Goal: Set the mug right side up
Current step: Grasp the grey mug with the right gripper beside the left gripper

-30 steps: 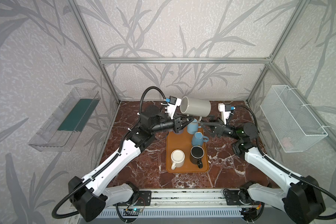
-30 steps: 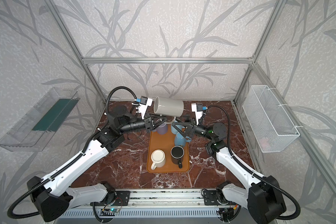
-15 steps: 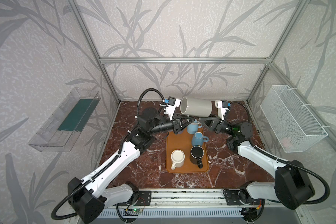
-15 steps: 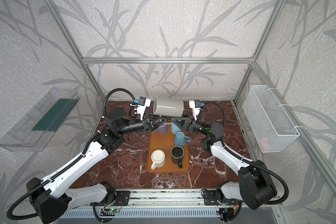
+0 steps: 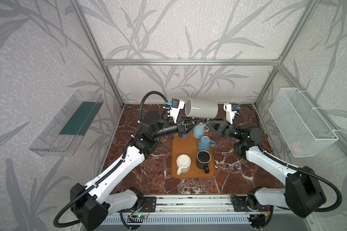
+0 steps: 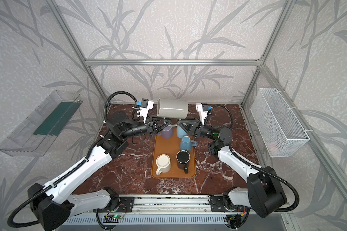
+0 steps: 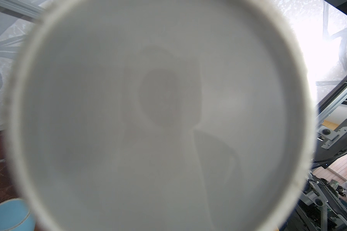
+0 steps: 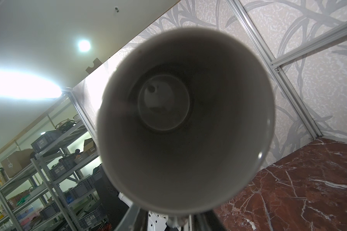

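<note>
Ben: What are the fingers doing?

Mia: The left gripper [image 6: 168, 121] is pinched tight shut. It holds the grey mug [image 5: 201, 108] from below, by what looks like its handle. The right gripper [image 6: 179, 122] pokes its tips in just beside the left tips. Its fingers are partly open, but I cannot tell if they touch the mug.

Ben: Where is the mug?

Mia: It is up in the air, lying on its side, over the 12 o'clock end of the tray [image 5: 193, 174]. Its open end points to 3 o'clock and its flat end to 9 o'clock.

Ben: What is everything made of?

Mia: The mug is a fat, smooth, shiny tube. The gripper fingers are black triangles with holes in them. The tray is flat and orange-brown, with round corners. The table [image 5: 148, 176] looks like dark red stone with white cracks.

Ben: What sits on the tray?

Mia: A cream mug [image 5: 183, 163] is at 7 o'clock. A black mug [image 5: 203, 159] is at 5 o'clock, with its handle pointing to 6. A near blue mug [image 5: 204, 142] has its handle pointing to 3. A far blue mug [image 5: 198, 132] is at 12, and a purple mug [image 6: 166, 133] is at 11.

Ben: Do the views show different things?

Mia: Yes. The left wrist view is full of the mug's flat end, all blurry, with a rough white ring around it. The right wrist view looks down inside the mug. It shows a dark round hole with a small circle at the bottom. Only the top views show the tray and where the fingers meet.
</note>
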Robot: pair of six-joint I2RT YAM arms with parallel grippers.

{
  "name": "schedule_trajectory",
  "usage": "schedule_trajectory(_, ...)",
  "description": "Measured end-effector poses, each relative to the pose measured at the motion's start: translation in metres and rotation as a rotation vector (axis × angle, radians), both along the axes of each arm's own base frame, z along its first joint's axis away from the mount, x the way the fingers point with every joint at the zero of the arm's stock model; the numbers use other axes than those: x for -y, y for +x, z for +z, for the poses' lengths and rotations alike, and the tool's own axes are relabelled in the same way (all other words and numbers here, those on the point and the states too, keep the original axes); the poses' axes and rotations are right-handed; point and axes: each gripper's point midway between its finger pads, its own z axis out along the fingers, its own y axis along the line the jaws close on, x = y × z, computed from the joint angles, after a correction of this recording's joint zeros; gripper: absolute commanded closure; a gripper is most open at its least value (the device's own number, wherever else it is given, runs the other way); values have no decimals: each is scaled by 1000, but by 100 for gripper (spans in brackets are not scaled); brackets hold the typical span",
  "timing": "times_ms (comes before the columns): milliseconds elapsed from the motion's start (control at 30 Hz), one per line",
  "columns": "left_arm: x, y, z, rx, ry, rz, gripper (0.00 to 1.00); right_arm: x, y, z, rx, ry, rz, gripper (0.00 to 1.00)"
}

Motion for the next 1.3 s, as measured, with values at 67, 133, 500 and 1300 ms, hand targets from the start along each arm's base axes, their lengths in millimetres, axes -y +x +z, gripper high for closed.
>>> schedule_trajectory(67, 0, 0, 0, 0, -1, -3, 100, -1, -1, 0, 1, 1, 3, 68)
schedule_trajectory(133, 0, -1, 1, -1, -5, -7, 100, -1, -1, 0, 0, 1, 5, 69)
schedule_trajectory(500, -1, -3, 8, 7, -30, -21, 100, -9, -6, 3, 3, 7, 34, 80)
schedule_trajectory(1300, -2, -4, 10, 6, -55, -46, 95, -13, -4, 7, -31, 21, 53, 100)
